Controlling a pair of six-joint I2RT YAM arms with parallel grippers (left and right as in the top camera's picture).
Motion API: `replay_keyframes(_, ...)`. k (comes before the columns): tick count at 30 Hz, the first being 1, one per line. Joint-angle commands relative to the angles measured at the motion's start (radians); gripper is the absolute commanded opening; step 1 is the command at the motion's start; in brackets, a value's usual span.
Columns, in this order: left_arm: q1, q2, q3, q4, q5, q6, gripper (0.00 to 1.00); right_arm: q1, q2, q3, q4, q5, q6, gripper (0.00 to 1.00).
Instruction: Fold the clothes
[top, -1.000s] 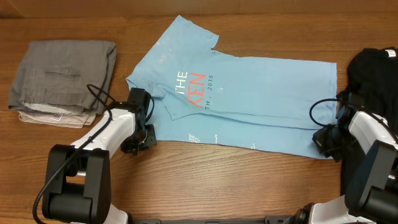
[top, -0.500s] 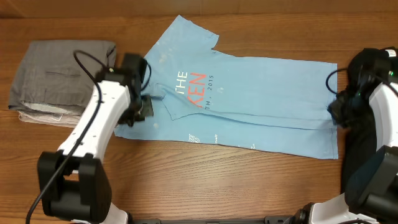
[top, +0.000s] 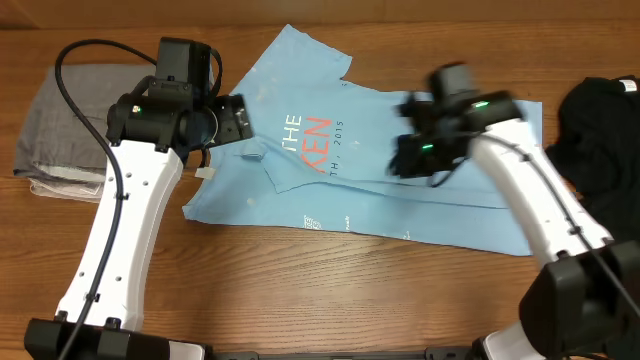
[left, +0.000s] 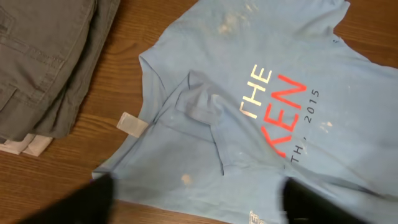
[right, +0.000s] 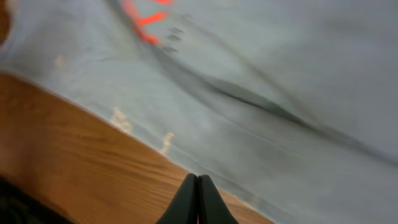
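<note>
The clothes, a light blue T-shirt (top: 340, 190) with white and coral-red lettering, lie spread across the table with the lower edge folded in. The white neck label (top: 205, 172) sticks out at the left by the collar. My left gripper (top: 228, 118) hovers above the collar end, open and empty. In the left wrist view its fingers (left: 87, 200) are dark blurs on either side of the T-shirt (left: 205, 81), with the label (left: 132, 125) further up. My right gripper (top: 410, 158) hangs over the middle of the shirt. In its own view it (right: 198, 198) is shut on nothing, above the T-shirt's (right: 298, 68) near edge.
A folded grey garment pile (top: 100, 125) lies left of the shirt, also seen as grey cloth (left: 43, 62) in the left wrist view. A black garment (top: 600, 115) sits at the far right. Bare wooden table (top: 380, 290) runs along the front.
My left gripper rose from the front left edge to above the collar and opened, leaving that part of the shirt lying. My right arm swung from the shirt's right end to over its middle.
</note>
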Motion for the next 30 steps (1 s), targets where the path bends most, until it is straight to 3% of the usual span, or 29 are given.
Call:
replay_keyframes(1,0.01,-0.003,0.013,0.001,0.008,-0.008,1.0,0.16,-0.003,-0.021,0.065,0.069,-0.038,0.21)
replay_keyframes(2,0.01,-0.002,0.013,0.001,0.008,-0.008,1.0,0.194,-0.003,-0.021,0.068,0.068,-0.037,0.39)
replay_keyframes(4,0.01,-0.002,0.013,0.001,0.008,-0.008,1.0,0.262,-0.003,-0.021,0.09,0.068,-0.037,0.38)
replay_keyframes(8,0.01,-0.002,0.013,0.001,0.008,-0.008,1.0,0.346,-0.003,-0.022,0.124,0.069,-0.053,0.28)
replay_keyframes(12,0.01,-0.002,0.013,0.001,0.008,-0.008,1.0,0.402,0.003,-0.046,0.154,0.1,-0.086,0.05)
replay_keyframes(20,0.01,-0.002,0.013,0.001,0.008,-0.008,1.0,0.413,0.103,-0.106,0.341,0.132,-0.085,0.04)
replay_keyframes(30,0.01,-0.002,0.013,0.001,0.008,-0.008,1.0,0.411,0.31,-0.106,0.419,0.193,-0.074,0.04)
